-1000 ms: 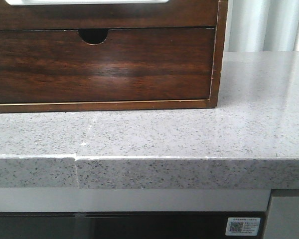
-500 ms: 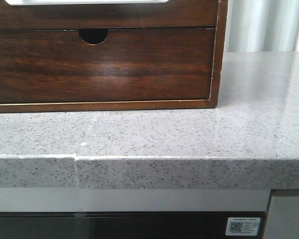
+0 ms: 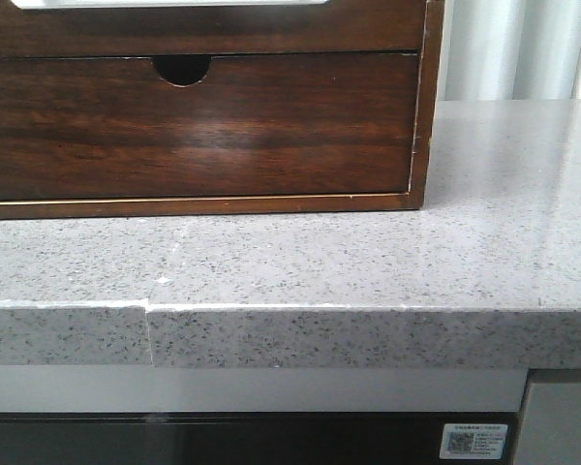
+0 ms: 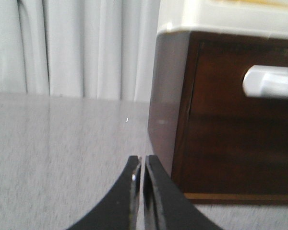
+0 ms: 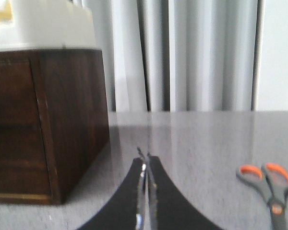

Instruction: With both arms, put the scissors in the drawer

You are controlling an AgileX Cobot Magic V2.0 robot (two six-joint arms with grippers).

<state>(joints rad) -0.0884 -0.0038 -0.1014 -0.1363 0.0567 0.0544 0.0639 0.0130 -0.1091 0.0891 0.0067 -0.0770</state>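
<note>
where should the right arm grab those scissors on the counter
Probably from above, across the grey shank just below the orange-lined handle loops of the scissors. They lie flat on the counter, so nothing offers a side hold. The right tool would need to open first.

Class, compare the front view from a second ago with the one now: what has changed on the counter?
Nothing visibly changed. The wooden cabinet, its lower drawer with the half-round notch and the grey counter sit as before, and no arm or scissors enters the front view.
</note>
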